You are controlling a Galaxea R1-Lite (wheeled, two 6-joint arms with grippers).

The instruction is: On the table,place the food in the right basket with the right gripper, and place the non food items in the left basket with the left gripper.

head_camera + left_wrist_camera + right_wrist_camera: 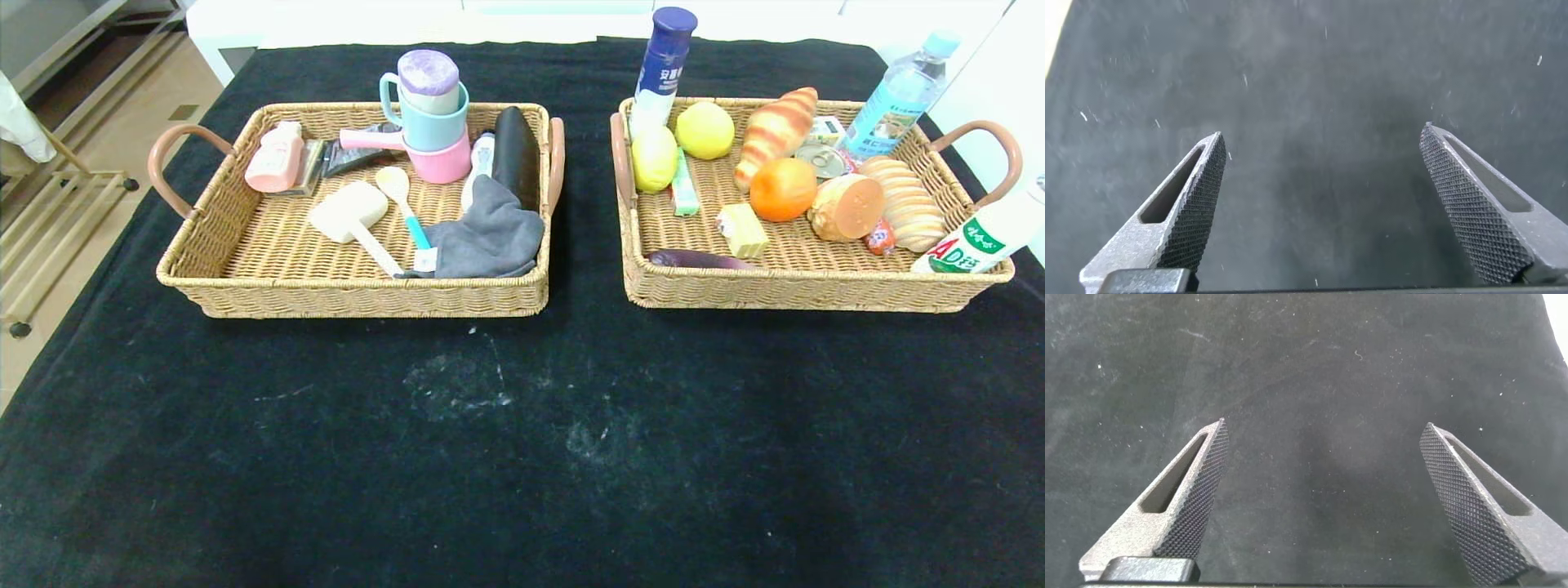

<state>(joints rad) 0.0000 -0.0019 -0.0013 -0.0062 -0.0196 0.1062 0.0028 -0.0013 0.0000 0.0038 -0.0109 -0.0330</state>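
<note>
The left wicker basket [245, 286] holds non-food items: stacked cups [429, 114], a pink bottle [275, 157], a sponge brush [351, 216], a spoon [402, 200], a grey cloth [488, 237] and a black case [516, 151]. The right wicker basket [816, 287] holds food: lemons [704, 129], a croissant [775, 131], an orange [782, 189], bread [902, 204], bottles [663, 69] and a can [820, 159]. Neither gripper shows in the head view. My left gripper [1323, 175] is open and empty over bare black cloth. My right gripper [1323, 469] is open and empty over bare black cloth.
The black tablecloth [506, 441] covers the table in front of both baskets, with pale smudges near the middle. A metal rack [49, 212] stands off the table's left side. A white surface [408, 16] runs behind the table.
</note>
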